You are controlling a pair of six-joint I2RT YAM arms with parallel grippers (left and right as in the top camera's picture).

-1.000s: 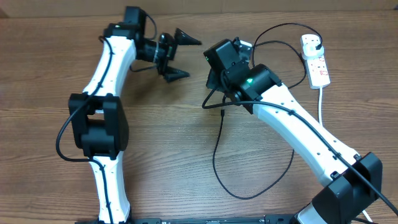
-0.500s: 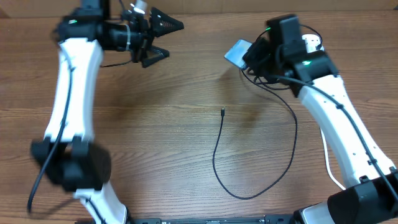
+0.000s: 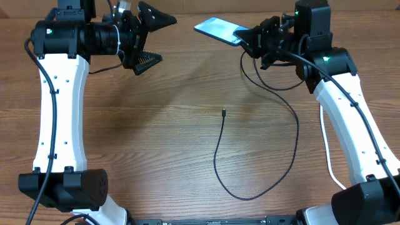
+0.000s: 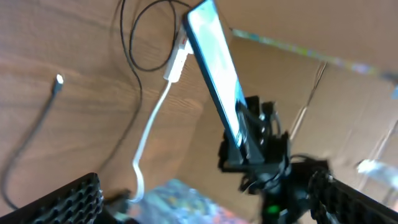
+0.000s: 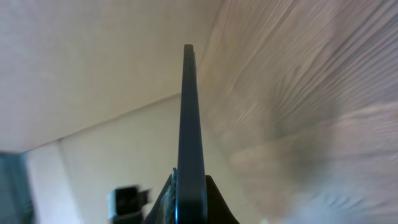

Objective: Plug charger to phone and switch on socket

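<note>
**A:** What are you minding right now?

**B:** Nearest me, the charger cable (image 3: 216, 157) is looping over the table (image 3: 156, 137), and its connector tip (image 3: 223, 112) is lying free mid-table. At the far side, my right gripper (image 3: 247, 39) is clamping the phone (image 3: 217, 28) by one end, raised off the wood. My left gripper (image 3: 164, 39) is hanging wide open and empty, far left. I'm judging that the left should be taking the phone's free end while the right is holding the phone level, free end outward.

**A:** And the count?

**B:** I'm counting one cable, one tip, one phone, one power strip (image 4: 176, 61) on its white cord (image 4: 147, 134), and two grippers.
</note>
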